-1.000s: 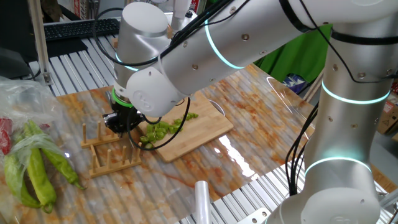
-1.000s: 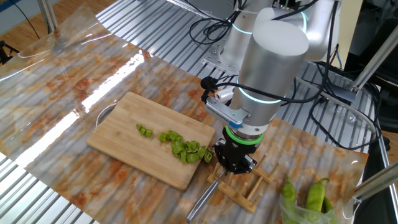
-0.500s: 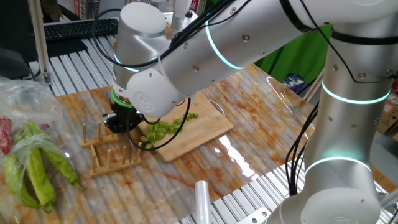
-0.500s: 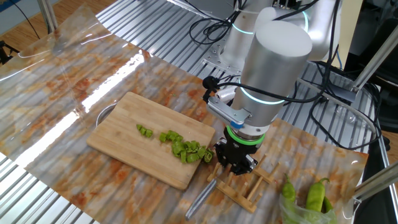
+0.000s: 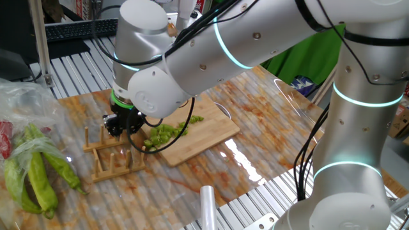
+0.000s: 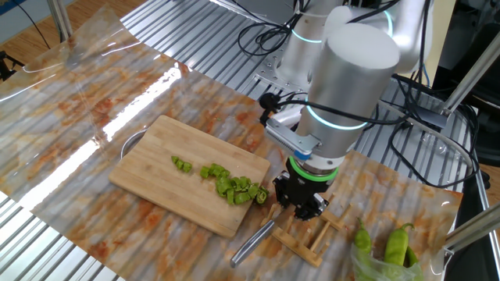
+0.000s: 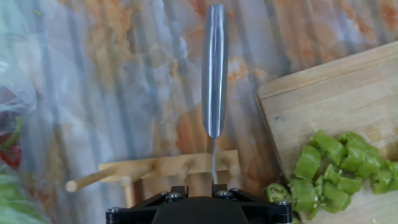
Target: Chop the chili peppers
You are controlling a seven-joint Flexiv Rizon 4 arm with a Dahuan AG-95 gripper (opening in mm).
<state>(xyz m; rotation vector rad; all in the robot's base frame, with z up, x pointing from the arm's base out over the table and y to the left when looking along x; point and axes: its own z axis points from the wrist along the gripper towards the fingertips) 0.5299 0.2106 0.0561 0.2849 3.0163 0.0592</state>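
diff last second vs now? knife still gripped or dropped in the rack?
The knife has shifted only slightly: its handle end still slants outward over the table, the blade staying in the wooden rack. The gripper crept slightly along the rack, away from the cutting board; its fingers have let go. The chili peppers, the board and the whole peppers stayed put.
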